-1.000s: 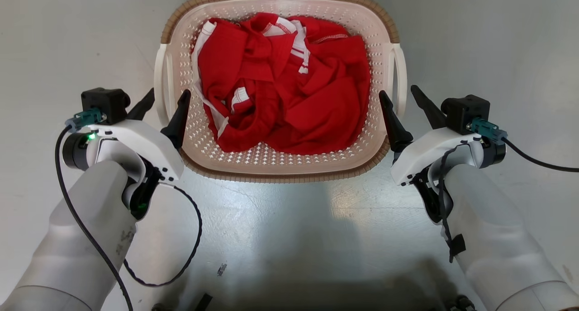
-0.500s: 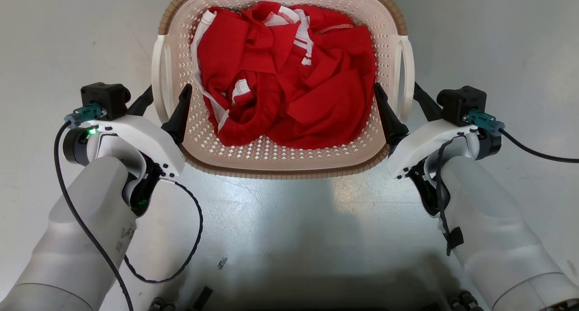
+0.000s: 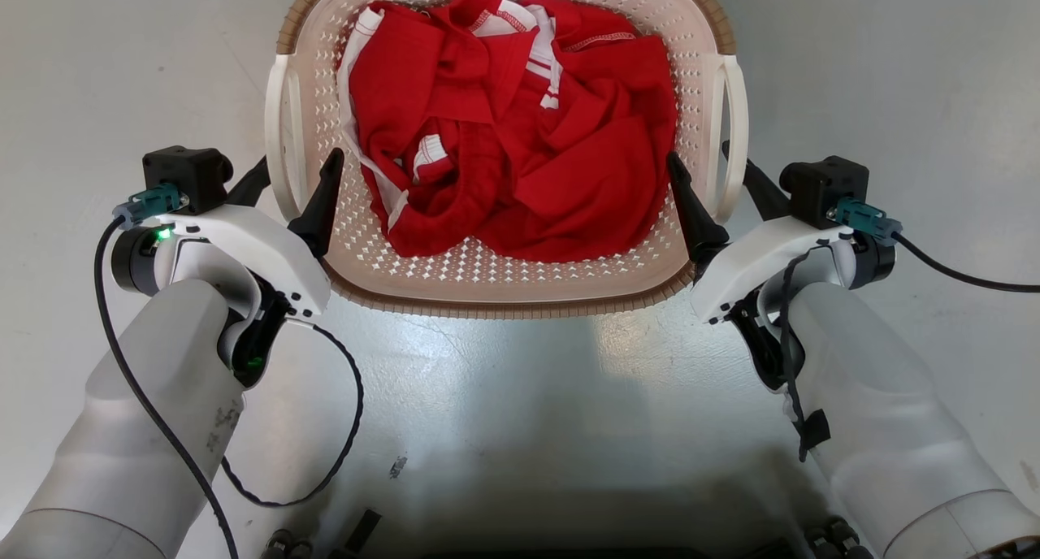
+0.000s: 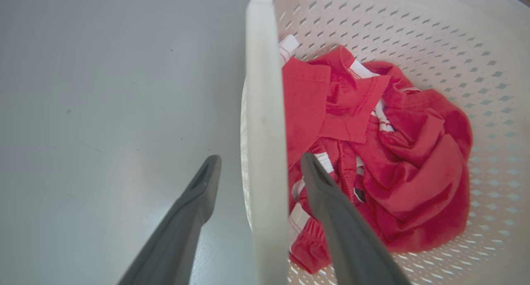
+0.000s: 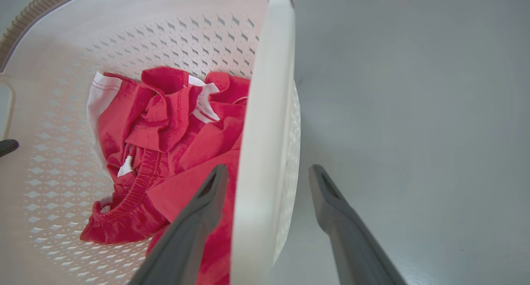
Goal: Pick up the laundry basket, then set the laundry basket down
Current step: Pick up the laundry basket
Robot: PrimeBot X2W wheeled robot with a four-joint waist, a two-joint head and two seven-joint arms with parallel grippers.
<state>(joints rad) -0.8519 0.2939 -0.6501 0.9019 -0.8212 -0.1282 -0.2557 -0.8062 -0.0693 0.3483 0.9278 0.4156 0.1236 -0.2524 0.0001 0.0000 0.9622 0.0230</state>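
Note:
The laundry basket, cream perforated plastic with a brown woven-look rim, stands on the grey floor straight ahead with red and white clothes in it. My left gripper is open and straddles the basket's left white handle: one finger is outside, the other inside over the basket wall. In the left wrist view the handle runs between the left gripper fingers without being pinched. My right gripper is open the same way around the right handle. The right handle passes through the right gripper.
Smooth grey floor surrounds the basket on all sides. A black cable loops from my left wrist above the floor. Dark parts of my base line the bottom edge of the head view.
Both grippers have barely moved, and each handle still lies between its fingers. The head camera has dropped closer, and the basket looks larger and higher in view.

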